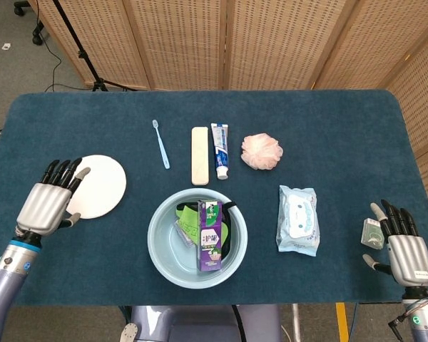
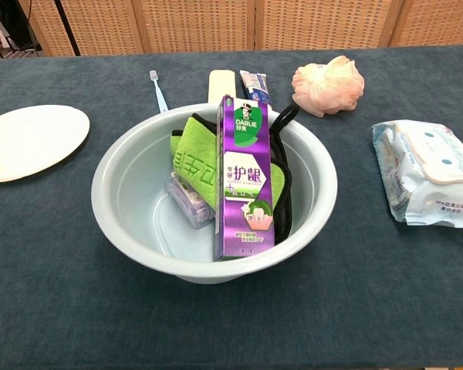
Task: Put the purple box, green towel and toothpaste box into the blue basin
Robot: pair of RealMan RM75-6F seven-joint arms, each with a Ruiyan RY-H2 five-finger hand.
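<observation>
**Basin loaded, both hands clear: residual risks**

Head view. Toothpaste box point(image 1: 210, 234) stands propped in the blue basin point(image 1: 161, 251), with the green towel point(image 1: 187, 217) behind it and the purple box point(image 1: 183, 235) low against the left wall. My left hand point(image 1: 48, 202) hovers beside the white plate point(image 1: 100, 184), fingers point(image 1: 60, 171) spread and holding nothing. My right hand point(image 1: 404, 247) rests near the tabletop point(image 1: 328, 135) corner, fingers likewise spread and empty, just beside a small packet point(image 1: 372, 233).

Chest view. Neither hand appears. The toothpaste box point(image 2: 246, 179) leans steeply, its top rising above the basin rim point(image 2: 324, 166); the towel point(image 2: 194, 158) drapes up the back wall and the purple box point(image 2: 188, 203) lies on the floor.

All three items appear placed. I judge the main hazard a bump to the basin tipping the tall box out over the rim. A careless sweep of my left hand could also nudge the plate.
</observation>
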